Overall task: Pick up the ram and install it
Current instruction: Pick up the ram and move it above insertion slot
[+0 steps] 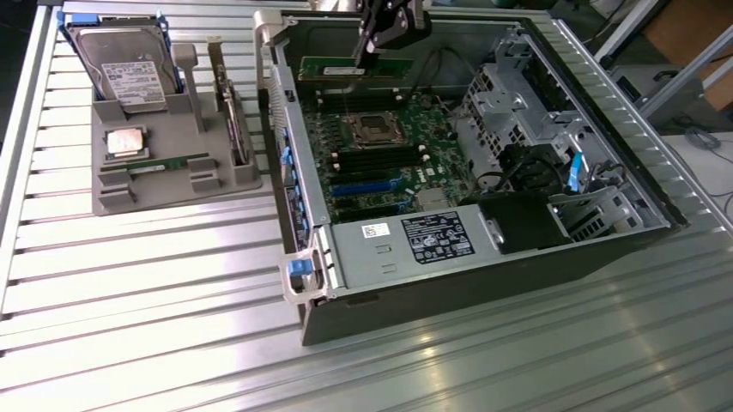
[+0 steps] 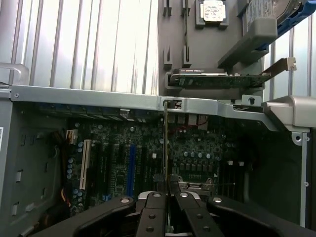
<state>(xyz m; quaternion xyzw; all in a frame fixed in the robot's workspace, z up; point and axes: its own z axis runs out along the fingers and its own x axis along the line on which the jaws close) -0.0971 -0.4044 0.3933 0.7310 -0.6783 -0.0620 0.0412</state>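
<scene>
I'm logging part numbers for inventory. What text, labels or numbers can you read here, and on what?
No text here can be read.
Silver hard drive: white label, too blurred.
Grey power supply box: black label and white sticker, print too small.
Green ram stick held in the gripper: small label, blurred.
Square silver CPU chip: markings unreadable.

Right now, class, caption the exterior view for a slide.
Gripper holds the ram over the open computer case.
</scene>
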